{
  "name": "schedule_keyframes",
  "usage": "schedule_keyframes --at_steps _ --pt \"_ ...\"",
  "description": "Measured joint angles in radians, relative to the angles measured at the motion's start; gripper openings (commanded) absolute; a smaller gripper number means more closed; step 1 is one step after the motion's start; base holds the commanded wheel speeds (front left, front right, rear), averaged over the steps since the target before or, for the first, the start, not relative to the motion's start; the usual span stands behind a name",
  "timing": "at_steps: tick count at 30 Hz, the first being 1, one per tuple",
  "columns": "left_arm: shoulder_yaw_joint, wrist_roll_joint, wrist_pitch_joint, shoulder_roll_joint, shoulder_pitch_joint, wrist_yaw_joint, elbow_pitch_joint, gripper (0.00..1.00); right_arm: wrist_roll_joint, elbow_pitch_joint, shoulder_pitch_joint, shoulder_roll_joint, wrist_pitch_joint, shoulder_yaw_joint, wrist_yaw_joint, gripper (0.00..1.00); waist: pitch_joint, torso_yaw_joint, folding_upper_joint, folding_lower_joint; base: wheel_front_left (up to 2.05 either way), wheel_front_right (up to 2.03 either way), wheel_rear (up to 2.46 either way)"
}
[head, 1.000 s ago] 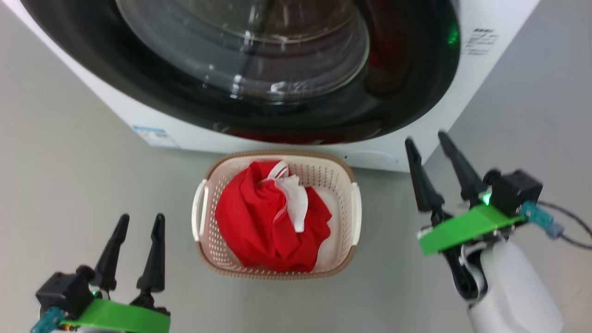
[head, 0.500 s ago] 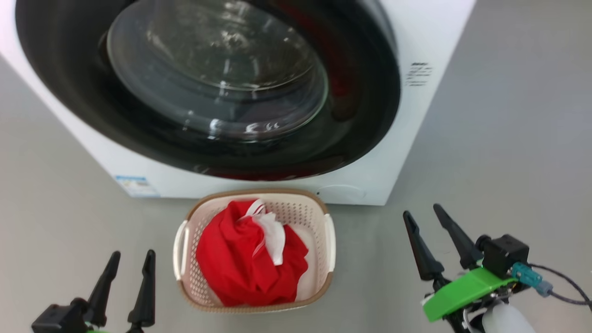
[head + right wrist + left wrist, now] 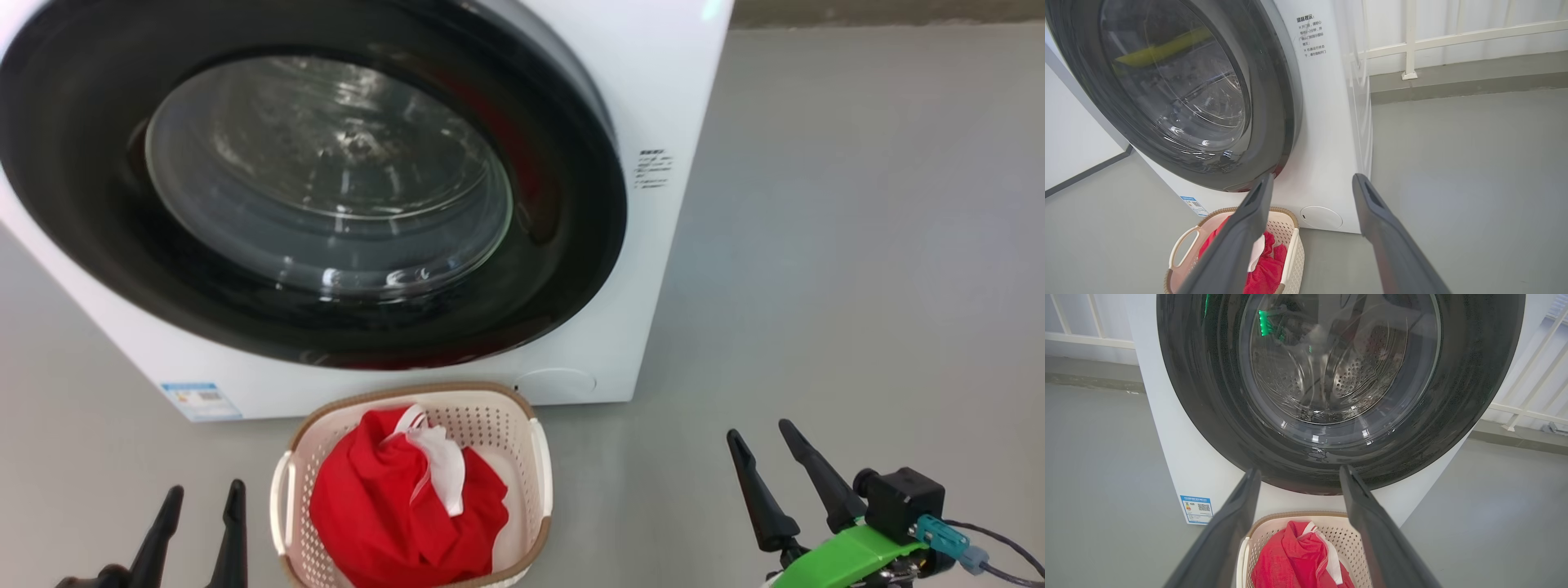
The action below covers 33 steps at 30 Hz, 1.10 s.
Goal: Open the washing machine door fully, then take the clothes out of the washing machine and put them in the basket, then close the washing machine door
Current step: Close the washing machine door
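Note:
The washing machine stands ahead, a white box with a blue label low on its front. Its door, glossy black rim around a bulging glass window, lies flat against the front. On the floor before it sits the cream basket holding the red clothes with white trim. To the basket's left my left gripper is open and holds nothing. My right gripper is open to the basket's right, apart from it. The left wrist view shows the basket and clothes between the left gripper's fingers.
Grey floor spreads wide to the right of the machine. A white railing and wall run behind it. A round service cap sits low on the machine's front, right of the basket.
The whole head view has shifted, so the camera moved: more of the machine shows and the basket sits lower. The right gripper has drawn back from the machine's corner. Both grippers stay open.

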Motion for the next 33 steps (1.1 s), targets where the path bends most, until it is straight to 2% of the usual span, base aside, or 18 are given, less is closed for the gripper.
schedule_keyframes --at_steps 14,33 --pt "0.045 0.015 0.000 -0.007 0.049 0.000 0.000 1.00 0.008 -0.015 0.043 -0.013 0.000 -0.027 0.000 1.00 -0.047 -0.054 0.0000 0.0000 0.00 0.00 0.00" --pt "0.054 0.021 0.000 -0.023 0.049 0.000 -0.005 1.00 0.008 -0.019 0.066 -0.007 0.000 -0.052 0.000 1.00 -0.047 -0.061 0.0000 0.0000 0.00 0.00 0.00"
